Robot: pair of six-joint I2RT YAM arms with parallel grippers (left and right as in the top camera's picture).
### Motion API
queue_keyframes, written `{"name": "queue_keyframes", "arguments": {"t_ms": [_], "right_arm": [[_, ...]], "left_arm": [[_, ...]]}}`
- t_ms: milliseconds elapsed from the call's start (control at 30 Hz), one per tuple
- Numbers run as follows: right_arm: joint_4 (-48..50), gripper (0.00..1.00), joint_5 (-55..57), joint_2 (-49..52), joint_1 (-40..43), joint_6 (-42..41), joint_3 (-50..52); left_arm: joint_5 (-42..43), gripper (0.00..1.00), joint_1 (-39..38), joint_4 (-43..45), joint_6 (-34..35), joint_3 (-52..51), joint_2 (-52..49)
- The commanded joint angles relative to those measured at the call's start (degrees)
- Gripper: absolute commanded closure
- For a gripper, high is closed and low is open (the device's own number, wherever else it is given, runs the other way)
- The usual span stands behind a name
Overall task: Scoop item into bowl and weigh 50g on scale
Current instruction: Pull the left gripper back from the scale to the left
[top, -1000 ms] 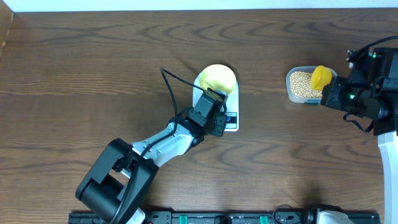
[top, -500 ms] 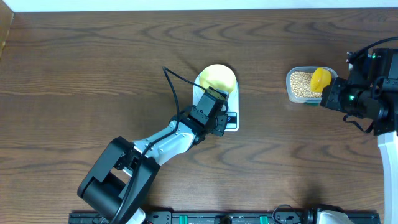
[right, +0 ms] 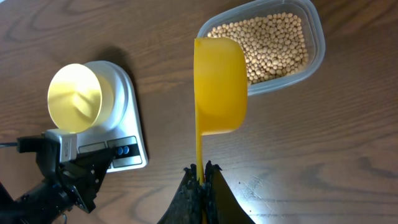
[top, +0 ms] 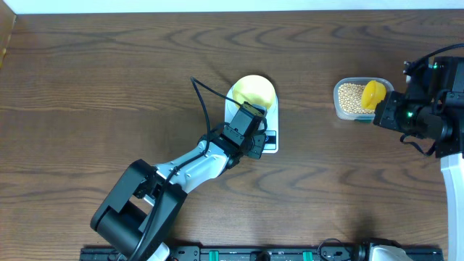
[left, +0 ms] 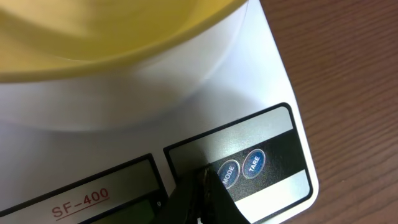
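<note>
The pale yellow bowl (top: pixel 254 91) stands on the white scale (top: pixel 270 143); both also show in the right wrist view, the bowl (right: pixel 74 98) and the scale (right: pixel 127 118). My left gripper (top: pixel 258 138) is shut, its tip resting on the scale's front panel (left: pixel 205 179) next to the MODE button (left: pixel 227 174). My right gripper (right: pixel 200 169) is shut on the handle of the bright yellow scoop (right: pixel 220 84), held beside the clear tub (right: pixel 311 37) of tan beans (right: pixel 270 43). In the overhead view the scoop (top: pixel 373 92) hangs over the tub's right edge.
The wood table (top: pixel 109 87) stretches left and behind the scale. The tub of beans (top: pixel 351 98) stands right of the scale. A black rail (top: pixel 239 254) runs along the front edge.
The left gripper has stayed still at the scale's front. The scoop has moved only a little over the tub.
</note>
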State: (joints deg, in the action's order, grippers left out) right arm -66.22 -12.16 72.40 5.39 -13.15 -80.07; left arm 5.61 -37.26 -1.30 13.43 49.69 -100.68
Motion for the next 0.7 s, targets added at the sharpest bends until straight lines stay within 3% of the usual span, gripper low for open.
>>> {"name": "queue_keyframes", "arguments": {"t_ms": [0,333,667], "right_arm": [[-0.2,0.99,-0.4,0.4,0.3,0.3,-1.1],[0.0,0.99,-0.4,0.4,0.3,0.3,-1.1],[0.7,0.99,-3.9,0.3,0.3,0.0,-1.1]], "left_arm": [[-3.7,0.93,0.6,-3.0,-0.7,-2.6,-5.0],[-3.7,0.93,1.0,-5.9,-0.8,-1.7,-0.7],[4.4,0.93,4.0,-13.7,0.5,1.2,31.2]]}}
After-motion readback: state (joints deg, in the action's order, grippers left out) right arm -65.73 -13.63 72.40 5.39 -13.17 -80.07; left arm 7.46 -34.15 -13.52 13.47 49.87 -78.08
